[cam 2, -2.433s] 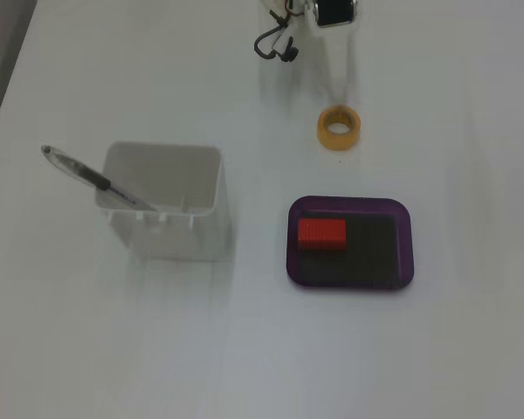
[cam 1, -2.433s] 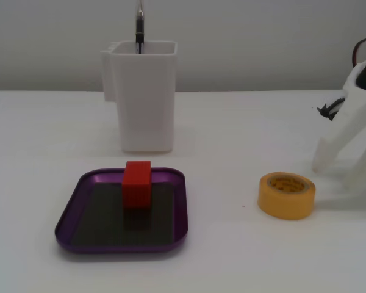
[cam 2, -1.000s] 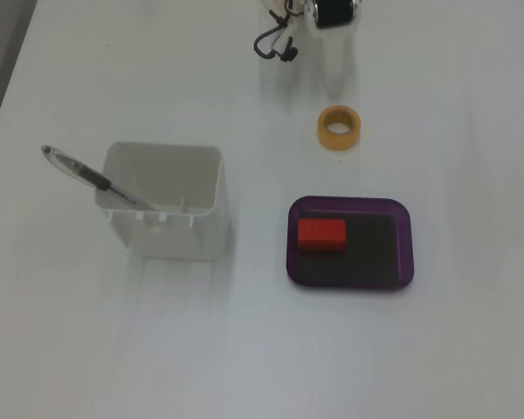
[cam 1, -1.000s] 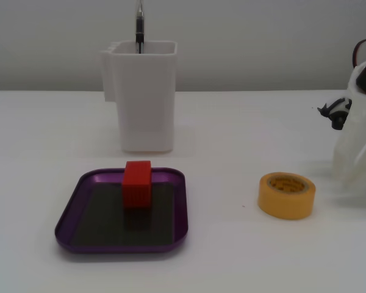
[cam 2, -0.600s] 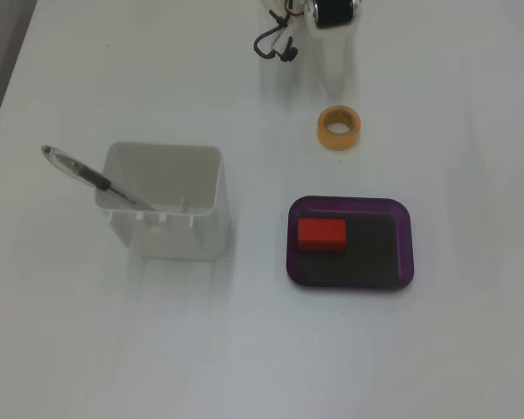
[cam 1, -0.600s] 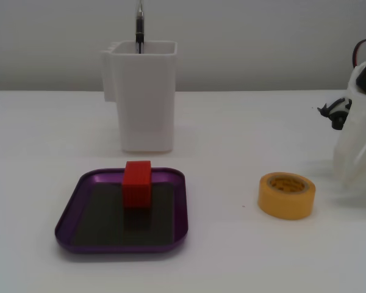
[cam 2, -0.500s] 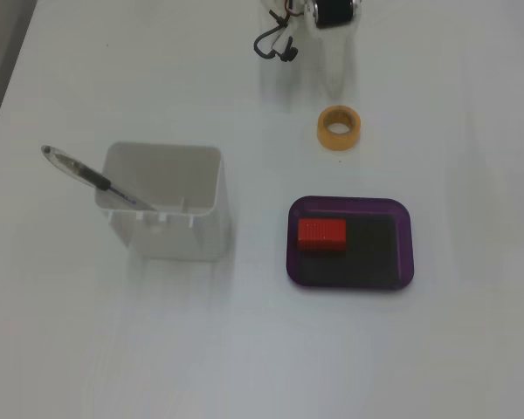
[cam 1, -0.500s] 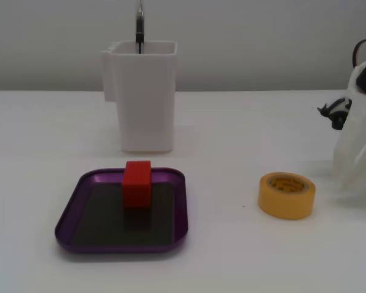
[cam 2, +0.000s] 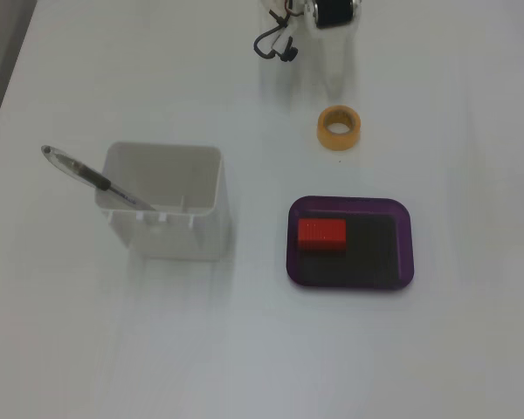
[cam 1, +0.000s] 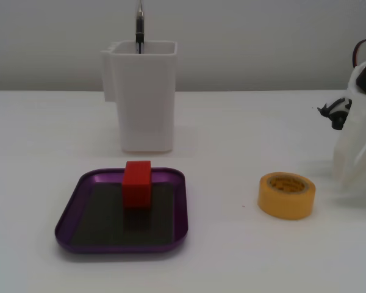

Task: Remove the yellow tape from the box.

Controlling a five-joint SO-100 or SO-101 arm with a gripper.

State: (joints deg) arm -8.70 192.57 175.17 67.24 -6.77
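Yellow tape [cam 1: 287, 195] lies flat on table right of the purple box [cam 1: 73, 210], near the white gripper [cam 1: 354, 152] whose opening I can't tell; red cube [cam 1: 137, 184] in box, white container [cam 1: 140, 97] behind.

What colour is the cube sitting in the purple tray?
Red. The cube stands on the tray's dark bottom, clearest in the fixed view from the front.

Bare white tabletop [cam 1: 232, 122], plain wall, pen [cam 2: 87, 175] in white container [cam 1: 143, 97]: office or lab desk
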